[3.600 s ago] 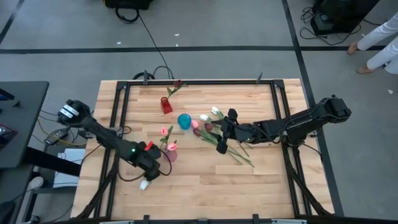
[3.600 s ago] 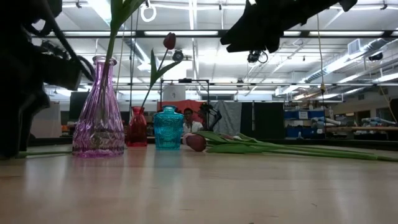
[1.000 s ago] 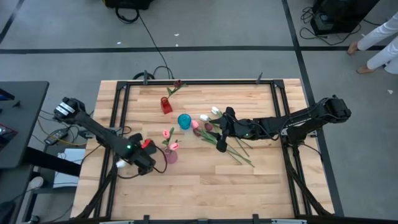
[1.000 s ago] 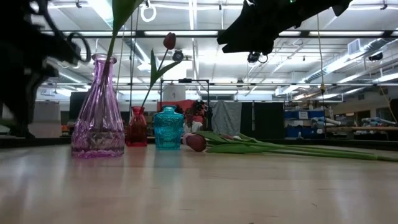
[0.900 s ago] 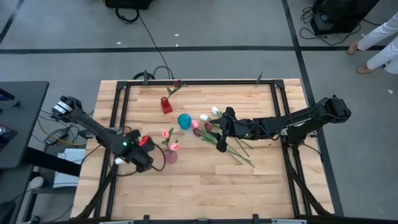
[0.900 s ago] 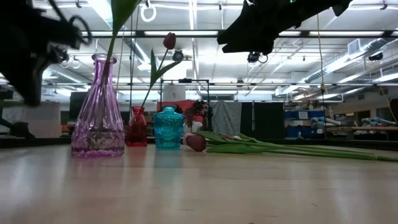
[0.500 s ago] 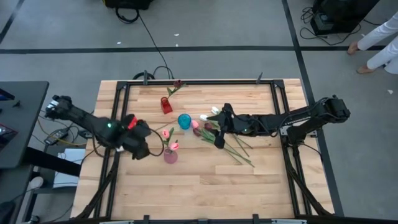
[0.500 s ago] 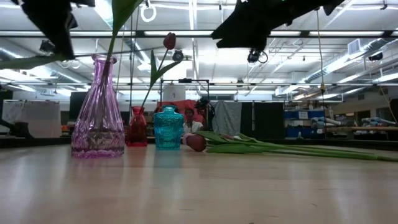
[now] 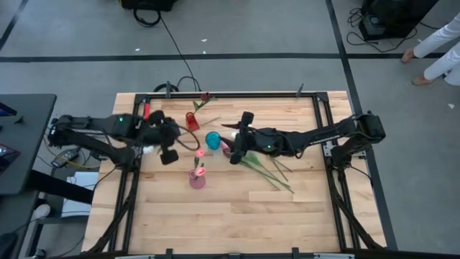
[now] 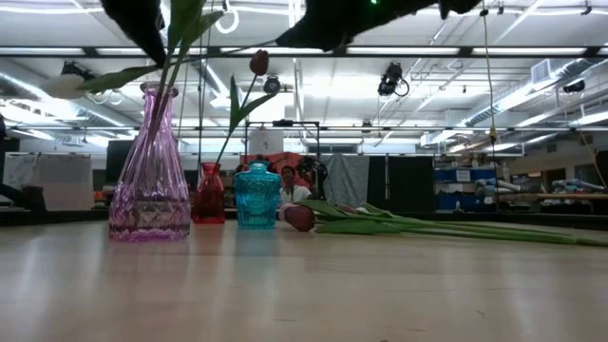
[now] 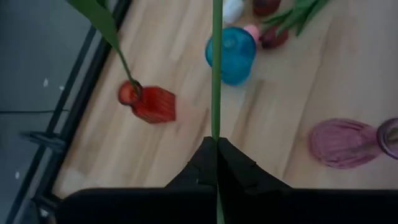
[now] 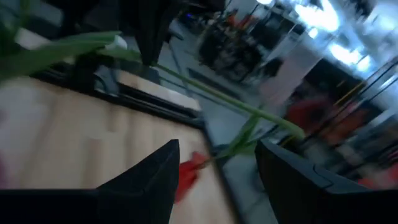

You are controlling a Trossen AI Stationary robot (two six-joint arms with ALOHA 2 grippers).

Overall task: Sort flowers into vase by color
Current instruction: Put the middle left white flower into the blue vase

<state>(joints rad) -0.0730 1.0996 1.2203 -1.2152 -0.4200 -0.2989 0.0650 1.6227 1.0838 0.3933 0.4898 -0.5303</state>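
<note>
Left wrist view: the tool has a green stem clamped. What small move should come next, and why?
Probably bring the white tulip in the left tool over the blue vase: it looks empty, while the pink vase and red vase hold matching blooms. The right tool hangs open above the loose tulips.

A lab hall: strip-lit ceiling, grey floor, cabled wooden table.

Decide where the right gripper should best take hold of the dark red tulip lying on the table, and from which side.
Grip the dark red tulip on its thin green stem just behind the bloom, coming down from above. It lies flat on the table, so its stem offers a narrow span for the right gripper.
</note>
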